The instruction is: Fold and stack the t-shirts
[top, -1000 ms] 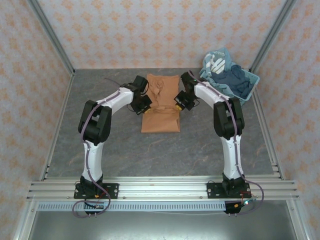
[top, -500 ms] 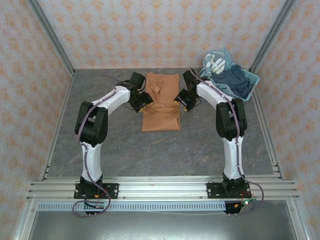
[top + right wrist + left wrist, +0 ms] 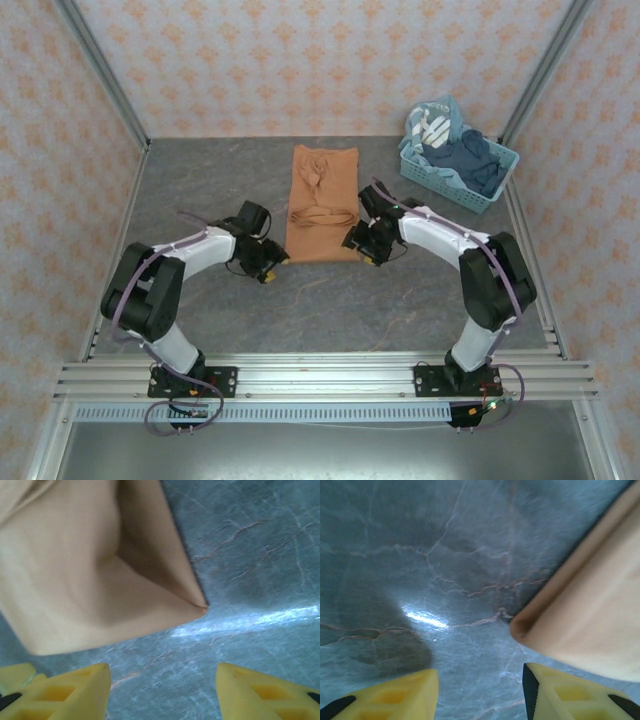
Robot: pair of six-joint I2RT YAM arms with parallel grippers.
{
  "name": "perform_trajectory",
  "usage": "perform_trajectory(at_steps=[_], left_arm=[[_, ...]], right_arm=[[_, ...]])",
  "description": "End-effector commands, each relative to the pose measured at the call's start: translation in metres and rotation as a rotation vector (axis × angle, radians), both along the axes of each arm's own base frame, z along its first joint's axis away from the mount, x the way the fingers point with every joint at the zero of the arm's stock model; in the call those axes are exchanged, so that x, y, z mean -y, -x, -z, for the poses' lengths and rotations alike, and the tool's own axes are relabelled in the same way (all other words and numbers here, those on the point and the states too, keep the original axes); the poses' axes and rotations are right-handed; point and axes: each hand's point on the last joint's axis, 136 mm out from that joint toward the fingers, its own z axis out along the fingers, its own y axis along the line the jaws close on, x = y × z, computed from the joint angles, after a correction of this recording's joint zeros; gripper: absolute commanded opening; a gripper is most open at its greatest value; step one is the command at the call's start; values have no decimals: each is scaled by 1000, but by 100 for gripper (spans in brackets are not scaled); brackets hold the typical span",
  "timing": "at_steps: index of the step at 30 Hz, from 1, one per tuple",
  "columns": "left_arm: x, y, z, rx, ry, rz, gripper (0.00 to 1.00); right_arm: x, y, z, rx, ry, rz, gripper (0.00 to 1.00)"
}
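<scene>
An orange-brown t-shirt (image 3: 323, 205), folded into a long strip, lies flat on the grey table (image 3: 330, 295) at the middle back. My left gripper (image 3: 272, 263) sits low just left of its near left corner, open and holding nothing. In the left wrist view that rounded corner (image 3: 590, 615) lies beyond the right yellow fingertip (image 3: 570, 695). My right gripper (image 3: 362, 250) is open beside the near right corner. The right wrist view shows the pointed corner (image 3: 197, 605) of the t-shirt (image 3: 90, 580) ahead of the spread yellow fingers (image 3: 65, 690).
A light blue lattice basket (image 3: 457, 165) holding blue and patterned clothes stands at the back right. Metal frame rails (image 3: 320, 378) run along the table's near edge. Patterned walls close in the back and sides. Bare table lies in front of the t-shirt.
Both arms have pulled back toward me, from the t-shirt's middle sides to its near corners. The t-shirt lies where it was.
</scene>
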Motion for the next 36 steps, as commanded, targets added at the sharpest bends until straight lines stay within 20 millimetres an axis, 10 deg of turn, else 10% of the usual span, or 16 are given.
perform_trajectory(at_steps=[1,13,24,36], left_arm=[[15,-24,-4,68,74,-46,50],[20,-46,6,98,43,-44,51],[13,-43,-24,180,-9,-31,52],[1,-61,-24,255,-30,-141,59]], right_arm=[[-5,-9,12,3,-25,11,57],[2,-21,52,-66,61,21,48],[-5,-37,50,-37,21,89,1],[-5,-18,45,-113,-97,213,0]])
